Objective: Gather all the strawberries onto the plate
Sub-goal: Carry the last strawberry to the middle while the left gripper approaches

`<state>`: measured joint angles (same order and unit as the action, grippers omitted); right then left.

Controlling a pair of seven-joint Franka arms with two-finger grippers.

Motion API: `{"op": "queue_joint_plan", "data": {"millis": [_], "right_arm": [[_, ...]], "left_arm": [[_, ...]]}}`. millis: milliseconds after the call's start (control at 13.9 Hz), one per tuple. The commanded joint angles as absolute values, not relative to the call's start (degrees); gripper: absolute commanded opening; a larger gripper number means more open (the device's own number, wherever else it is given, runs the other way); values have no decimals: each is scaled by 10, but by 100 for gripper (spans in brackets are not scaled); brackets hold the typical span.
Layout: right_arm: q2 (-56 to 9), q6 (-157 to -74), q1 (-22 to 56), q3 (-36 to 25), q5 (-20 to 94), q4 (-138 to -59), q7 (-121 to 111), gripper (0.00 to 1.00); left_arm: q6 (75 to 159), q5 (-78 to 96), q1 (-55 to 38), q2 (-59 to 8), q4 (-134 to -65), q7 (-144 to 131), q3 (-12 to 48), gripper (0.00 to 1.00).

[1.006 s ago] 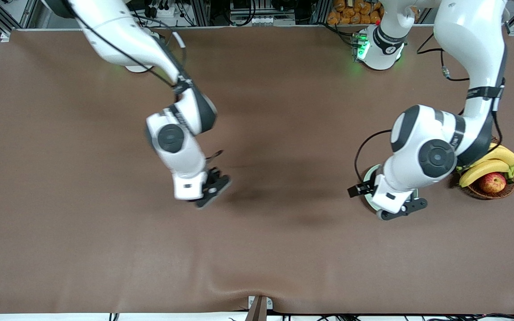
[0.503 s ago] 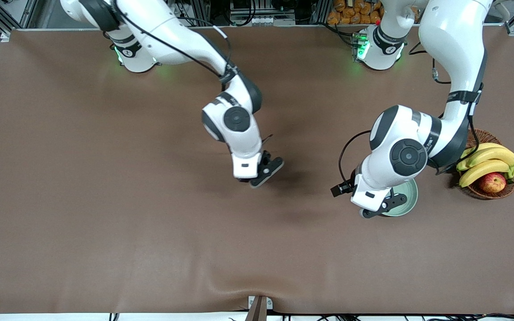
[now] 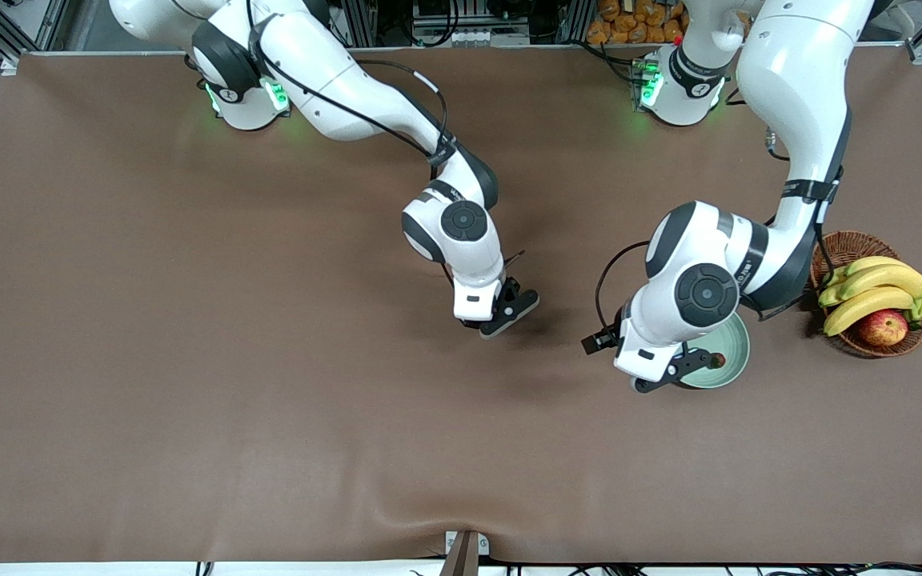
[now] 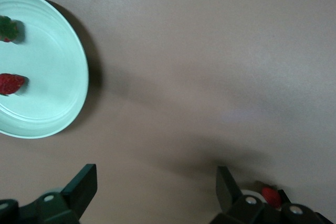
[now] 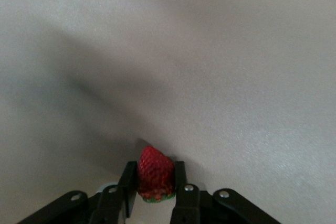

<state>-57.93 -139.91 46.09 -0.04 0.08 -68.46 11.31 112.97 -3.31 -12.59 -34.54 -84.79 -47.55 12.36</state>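
The mint-green plate (image 3: 737, 350) lies near the left arm's end of the table. It also shows in the left wrist view (image 4: 52, 77) with two strawberries in it, one (image 4: 10, 83) red side up and one (image 4: 8, 29) with its green cap showing. One strawberry (image 3: 719, 360) shows in the front view. My left gripper (image 3: 673, 374) hangs open and empty (image 4: 155, 192) over the plate's edge toward the right arm's end. My right gripper (image 3: 509, 312) is shut on the third strawberry (image 5: 156, 174) over bare table mid-way along; the gripper shows in the right wrist view (image 5: 156, 178).
A brown wicker basket (image 3: 853, 244) stands beside the plate at the left arm's end, holding bananas (image 3: 877, 292) and a red-yellow apple (image 3: 883, 326). The brown mat (image 3: 269, 416) covers the whole table.
My right gripper has moved with the strawberry toward the plate. My left gripper has shifted off the plate's middle, uncovering the plate and a strawberry in it.
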Motion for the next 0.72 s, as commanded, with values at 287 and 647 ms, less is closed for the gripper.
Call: {"op": "queue_joint_plan", "data": {"millis": [287,647], "right_arm": [[-500,-1328,426,15,13,-679,122,100],[-381,-1188,381,-20,10,-731,117,100]], "left_arm": [[1193,-24,-158,-385,-834,-565,121,100],[1259,-23,-199,-421,-834,-661,120,100]]}}
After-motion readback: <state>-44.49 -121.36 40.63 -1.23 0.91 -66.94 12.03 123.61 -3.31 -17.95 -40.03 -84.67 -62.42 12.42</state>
